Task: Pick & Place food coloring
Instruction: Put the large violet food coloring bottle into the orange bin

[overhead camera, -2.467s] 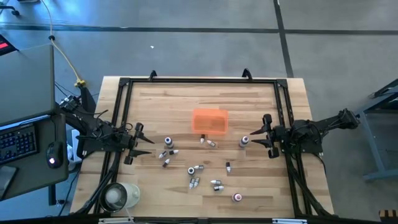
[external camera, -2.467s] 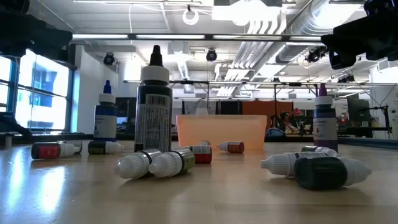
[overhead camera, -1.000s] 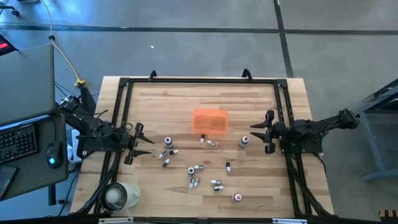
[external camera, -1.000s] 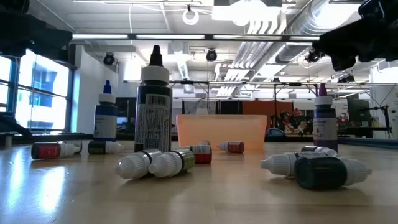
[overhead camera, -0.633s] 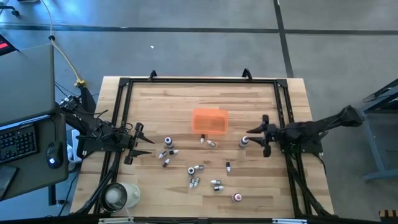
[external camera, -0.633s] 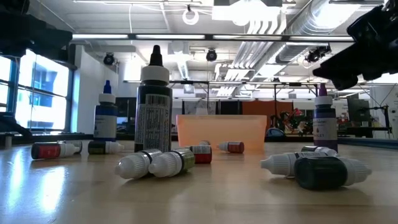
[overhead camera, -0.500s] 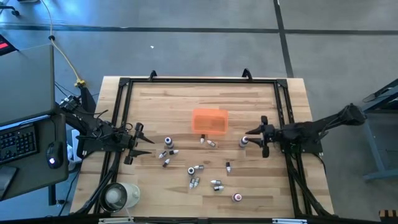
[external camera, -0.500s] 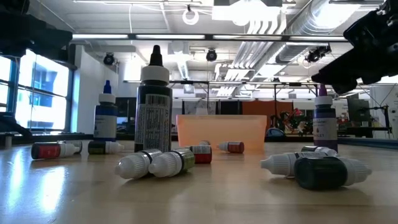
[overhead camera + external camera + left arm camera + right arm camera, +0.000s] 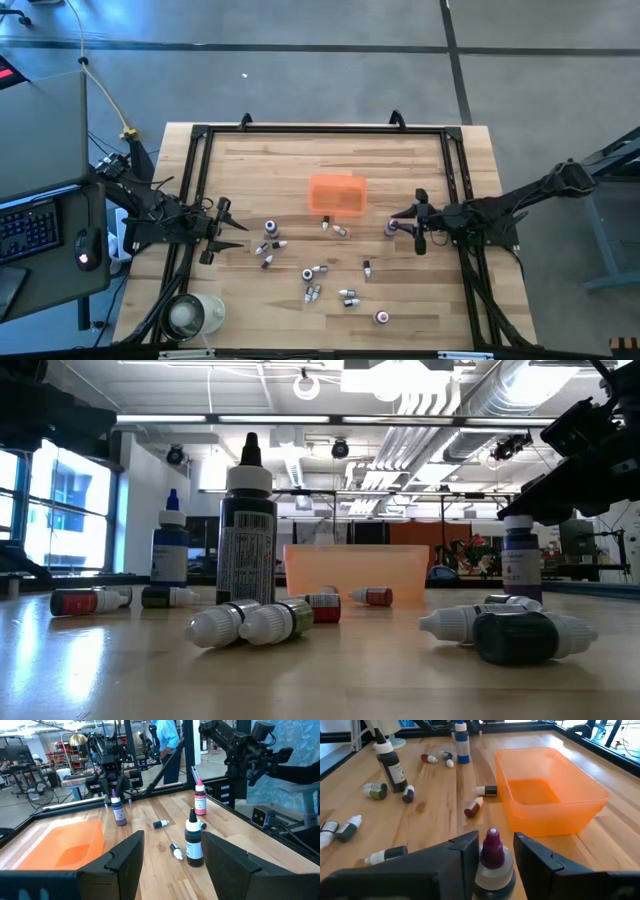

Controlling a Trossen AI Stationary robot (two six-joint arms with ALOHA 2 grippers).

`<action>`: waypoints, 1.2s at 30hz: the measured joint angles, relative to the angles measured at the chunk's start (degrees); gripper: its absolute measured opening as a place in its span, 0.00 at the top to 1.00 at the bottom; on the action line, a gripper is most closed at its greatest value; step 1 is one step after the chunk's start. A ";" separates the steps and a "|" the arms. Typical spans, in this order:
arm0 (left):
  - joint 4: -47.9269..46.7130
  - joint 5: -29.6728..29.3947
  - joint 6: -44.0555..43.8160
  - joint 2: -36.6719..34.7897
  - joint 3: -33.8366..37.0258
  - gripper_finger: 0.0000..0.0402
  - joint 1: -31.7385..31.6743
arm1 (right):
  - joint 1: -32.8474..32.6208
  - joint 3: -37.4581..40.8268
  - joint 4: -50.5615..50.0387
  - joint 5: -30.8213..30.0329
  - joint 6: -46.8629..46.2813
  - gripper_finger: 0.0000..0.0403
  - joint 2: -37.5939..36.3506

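Purple-capped bottle (image 9: 492, 857) right of centre now sits between the right gripper's (image 9: 404, 224) narrowing fingers; left gripper (image 9: 233, 234) unmoved, wide

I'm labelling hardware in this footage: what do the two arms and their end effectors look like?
Both arms are dark, nearly black, jointed and slim, with dark cables along their links. The left end effector and the right end effector each carry two flat, angular matte-black fingers with bevelled edges. No coloured markings or labels are visible on them.
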State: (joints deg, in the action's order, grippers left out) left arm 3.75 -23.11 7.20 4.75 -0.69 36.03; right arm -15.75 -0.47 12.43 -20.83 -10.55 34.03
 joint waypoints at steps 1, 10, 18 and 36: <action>0.00 0.00 0.00 0.00 0.00 0.51 -0.02 | 0.00 0.00 0.12 -0.20 0.00 0.76 0.38; 0.00 -0.20 0.00 0.00 0.00 0.51 0.00 | 0.02 0.00 6.66 0.17 3.04 0.90 1.16; 4.60 -9.84 0.07 -0.02 -0.39 0.51 -0.01 | 0.02 -1.04 39.84 -6.36 15.96 0.90 2.62; 10.56 -2.23 -0.54 -0.01 -3.65 0.51 -0.02 | 16.12 -25.41 30.34 -12.36 9.99 0.90 41.51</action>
State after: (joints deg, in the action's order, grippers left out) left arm 14.31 -25.34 6.67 4.74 -4.34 36.01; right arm 0.37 -25.88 42.77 -33.19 -0.56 75.54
